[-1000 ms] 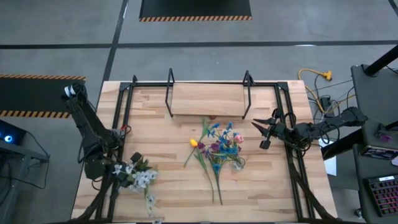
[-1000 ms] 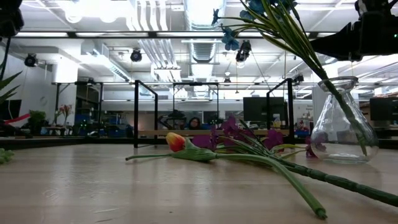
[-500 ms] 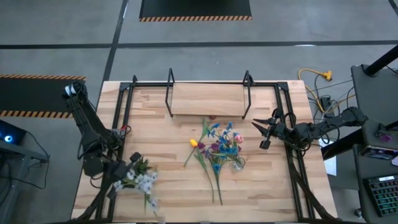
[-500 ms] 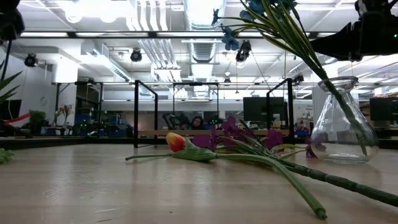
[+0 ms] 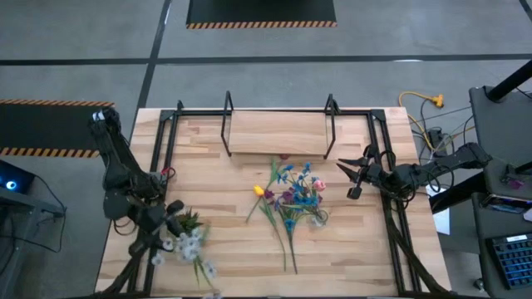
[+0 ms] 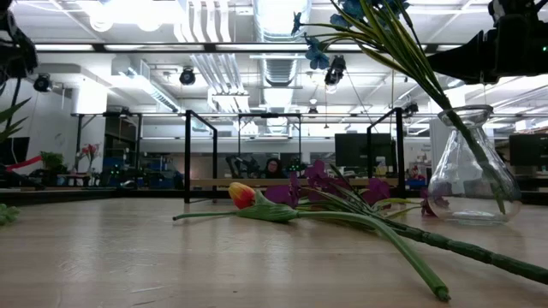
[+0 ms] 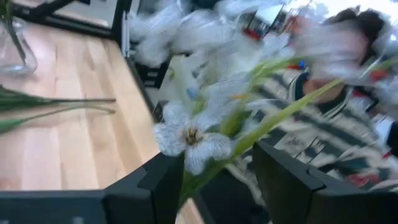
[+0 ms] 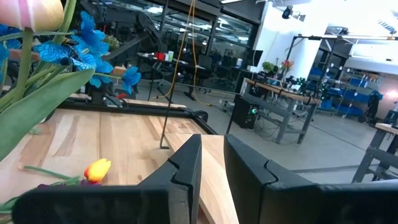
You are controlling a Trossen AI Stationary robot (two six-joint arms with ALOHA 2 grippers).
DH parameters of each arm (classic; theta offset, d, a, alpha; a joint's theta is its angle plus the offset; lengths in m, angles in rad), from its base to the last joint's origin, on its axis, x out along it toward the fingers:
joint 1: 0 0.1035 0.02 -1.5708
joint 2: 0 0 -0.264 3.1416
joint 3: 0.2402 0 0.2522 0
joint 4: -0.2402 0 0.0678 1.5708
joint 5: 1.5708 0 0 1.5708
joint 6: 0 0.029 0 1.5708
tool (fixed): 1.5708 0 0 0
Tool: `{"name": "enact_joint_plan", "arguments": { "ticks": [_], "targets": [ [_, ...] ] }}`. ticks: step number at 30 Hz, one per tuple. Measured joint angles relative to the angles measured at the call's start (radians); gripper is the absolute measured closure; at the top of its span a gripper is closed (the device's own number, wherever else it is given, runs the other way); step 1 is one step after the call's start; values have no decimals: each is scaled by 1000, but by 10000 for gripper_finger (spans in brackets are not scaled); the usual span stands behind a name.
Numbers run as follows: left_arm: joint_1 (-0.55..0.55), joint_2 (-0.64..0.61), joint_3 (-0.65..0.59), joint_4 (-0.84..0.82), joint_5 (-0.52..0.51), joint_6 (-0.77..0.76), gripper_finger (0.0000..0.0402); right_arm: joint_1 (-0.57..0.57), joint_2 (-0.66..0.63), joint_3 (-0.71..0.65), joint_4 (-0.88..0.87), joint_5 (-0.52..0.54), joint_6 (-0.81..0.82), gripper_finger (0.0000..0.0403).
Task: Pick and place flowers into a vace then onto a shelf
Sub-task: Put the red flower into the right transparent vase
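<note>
The clear vace (image 5: 318, 218) (image 6: 473, 167) stands right of the table's middle and holds blue and pink flowers (image 5: 301, 184). A yellow tulip (image 5: 258, 191) and purple flowers (image 5: 278, 199) lie flat on the table beside it. The shelf (image 5: 278, 133) stands at the far middle. A bunch of white flowers (image 5: 188, 246) (image 7: 186, 134) is at the near left, in front of my left gripper (image 5: 173, 218) (image 7: 217, 165), which is open. My right gripper (image 5: 347, 177) (image 8: 212, 155) hovers right of the vace, its fingers a narrow gap apart with nothing between them. My left gripper has the white flowers' green stem (image 7: 214, 171) running between its open fingers. The stem slants out past the fingers, heads forward. I cannot tell whether either finger touches it.
A black metal frame (image 5: 166, 158) runs along the table's left, right and far sides. Loose stems (image 5: 291, 249) reach toward the near edge. A person in a striped top (image 7: 323, 124) shows beyond the table's edge. Bare wood lies between the white bunch and the loose tulip and purple flowers.
My left gripper has opened, rolled, and drawn back a little toward the far edge and up. The white flowers have stayed in about the same place.
</note>
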Motion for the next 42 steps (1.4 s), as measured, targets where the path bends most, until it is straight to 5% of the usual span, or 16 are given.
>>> {"name": "enact_joint_plan", "arguments": {
  "ticks": [7,13,18,23,35,42],
  "targets": [
    [0,-129,39,-41,-1,13,227,0,0,0,0,0,8,344],
    [0,-156,147,-50,-71,213,227,0,0,0,0,-1,8,344],
    [1,-106,260,-40,-354,465,227,0,0,0,0,-2,8,344],
    [15,3,343,-50,-601,542,227,0,0,0,0,-2,8,344],
    [249,315,587,-57,-606,560,227,0,0,0,0,-2,8,344],
    [432,495,766,-348,-443,391,227,0,0,0,0,-2,44,344]
  ]
}}
